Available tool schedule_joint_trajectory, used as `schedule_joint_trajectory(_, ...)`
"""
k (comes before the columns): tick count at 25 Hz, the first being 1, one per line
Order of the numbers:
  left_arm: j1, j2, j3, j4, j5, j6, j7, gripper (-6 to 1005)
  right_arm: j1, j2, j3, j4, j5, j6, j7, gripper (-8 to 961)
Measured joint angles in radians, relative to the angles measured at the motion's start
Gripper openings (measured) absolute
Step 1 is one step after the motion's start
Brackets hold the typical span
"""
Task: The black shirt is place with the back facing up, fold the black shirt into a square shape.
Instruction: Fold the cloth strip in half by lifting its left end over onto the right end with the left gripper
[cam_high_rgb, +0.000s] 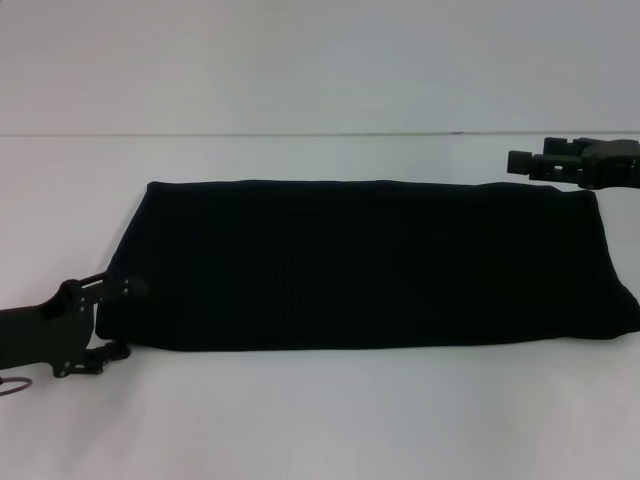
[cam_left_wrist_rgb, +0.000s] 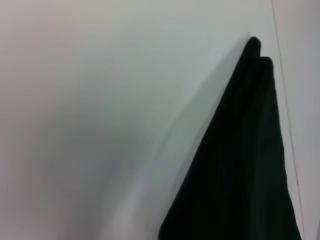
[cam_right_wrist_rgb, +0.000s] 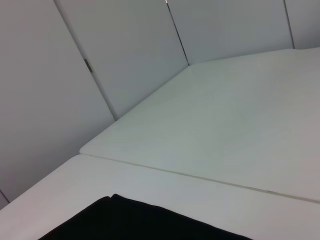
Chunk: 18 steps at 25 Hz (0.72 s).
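The black shirt (cam_high_rgb: 370, 265) lies flat on the white table (cam_high_rgb: 320, 420) as a long rectangle running left to right, plain side up, with no lettering showing. My left gripper (cam_high_rgb: 122, 320) is at its near-left corner, open, one finger on each side of the shirt's near edge. My right gripper (cam_high_rgb: 535, 162) hovers just beyond the far-right corner, above the table. In the left wrist view one layered corner of the black shirt (cam_left_wrist_rgb: 245, 175) tapers to a point. The right wrist view catches only a strip of the black shirt (cam_right_wrist_rgb: 135, 222).
A seam (cam_high_rgb: 300, 134) crosses the table behind the shirt. Grey wall panels (cam_right_wrist_rgb: 100, 60) stand past a second tabletop (cam_right_wrist_rgb: 240, 120). White table surface stretches in front of the shirt.
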Motion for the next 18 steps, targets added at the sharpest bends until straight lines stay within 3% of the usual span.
schedule_joint_trajectory(18,-0.006,0.000,0.000,-0.005,-0.006,-0.043,0.010,960,0.001,0.000,0.000,0.000,0.000,0.004,0.000,925)
